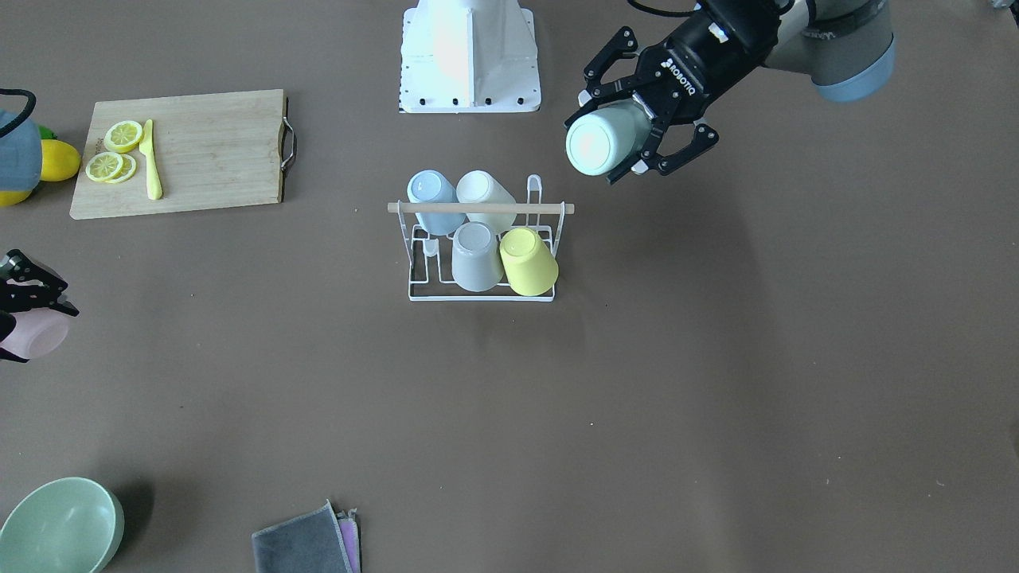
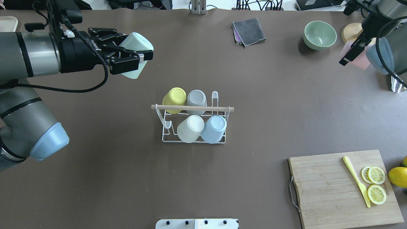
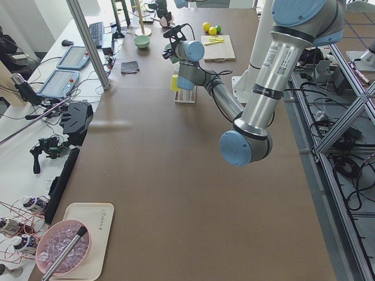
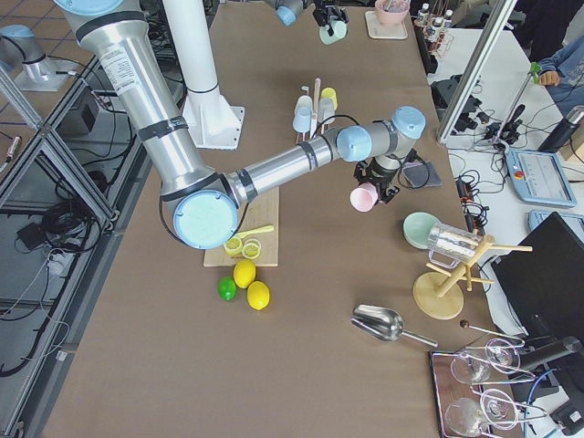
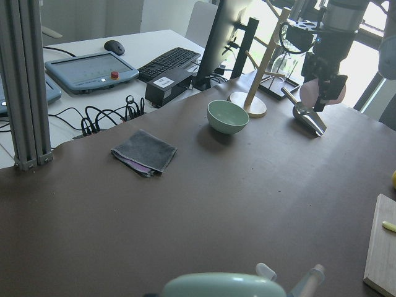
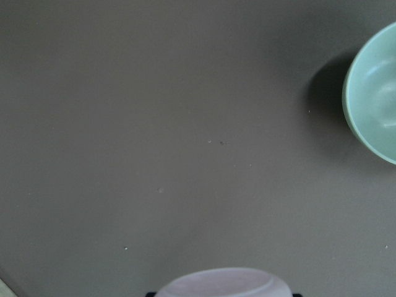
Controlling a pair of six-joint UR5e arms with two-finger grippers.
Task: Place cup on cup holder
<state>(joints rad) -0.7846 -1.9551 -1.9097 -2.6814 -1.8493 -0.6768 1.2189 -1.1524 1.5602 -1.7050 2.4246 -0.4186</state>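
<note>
The cup holder (image 2: 222, 109), a white wire rack with a wooden rod handle, stands mid-table and also shows in the front view (image 1: 430, 208). Yellow (image 2: 174, 99), grey (image 2: 196, 98), white (image 2: 190, 128) and blue (image 2: 214, 128) cups sit upside down on its prongs. Two prongs (image 2: 215, 95) are bare. My left gripper (image 2: 136, 51) is shut on a mint green cup (image 1: 605, 139) and holds it in the air, apart from the rack. My right gripper (image 2: 349, 54) is shut on a pink cup (image 2: 361, 60) far from the rack, near the green bowl.
A green bowl (image 2: 319, 34) and a folded grey cloth (image 2: 249, 31) lie at the table's far side. A wooden cutting board (image 2: 343, 187) holds lemon slices and a yellow knife (image 2: 356, 181). A whole lemon (image 2: 397, 176) lies beside it. The robot base (image 1: 470, 56) stands behind the rack.
</note>
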